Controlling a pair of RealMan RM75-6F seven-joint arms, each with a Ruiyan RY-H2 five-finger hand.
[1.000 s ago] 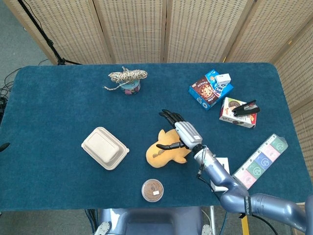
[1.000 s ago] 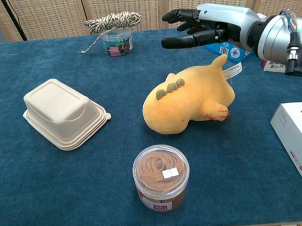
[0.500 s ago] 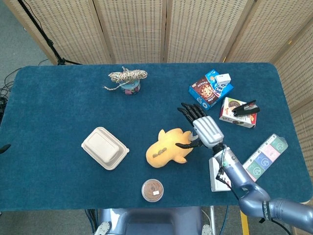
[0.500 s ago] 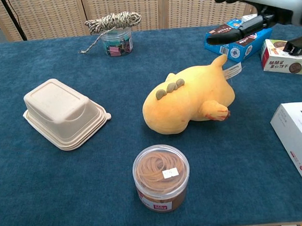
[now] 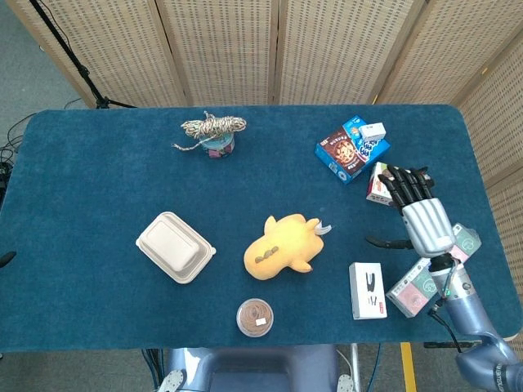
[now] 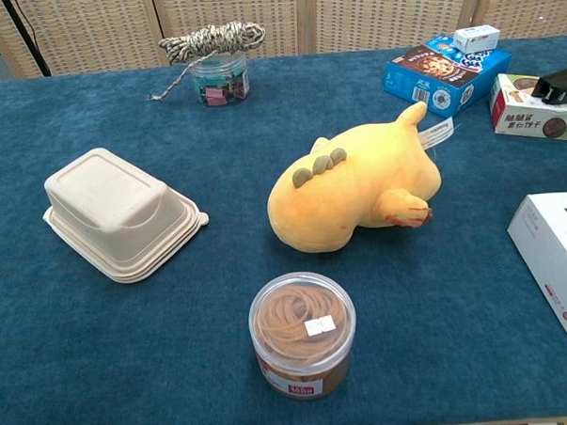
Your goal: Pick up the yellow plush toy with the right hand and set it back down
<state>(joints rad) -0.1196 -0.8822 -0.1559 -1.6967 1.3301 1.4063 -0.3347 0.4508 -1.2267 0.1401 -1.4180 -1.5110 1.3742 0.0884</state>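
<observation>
Looking down from the head view, the right hand [image 5: 422, 219] hovers over the table's [image 5: 98, 188] right side, well apart from the yellow plush toy [image 5: 283, 247]; the chest view does not show this hand at all. The chest view in turn gives the toy [image 6: 357, 183] close up: it lies on its belly on the blue cloth, grey bumps on its back, a white tag at its tail end, touching nothing but the table. Of the left hand only a fingertip appears, at the head view's left edge. The right hand covers part of the snack box [image 5: 380, 183] beneath its fingertips, and its wrist hides part of the long strip of cups [image 5: 425, 273]. The white box [image 6: 555, 255] is cut off at the chest view's right edge, though the head view shows it whole [image 5: 368, 290]. The hand's fingers are spread and straight, thumb out to the side, holding nothing. It touches nothing below.
</observation>
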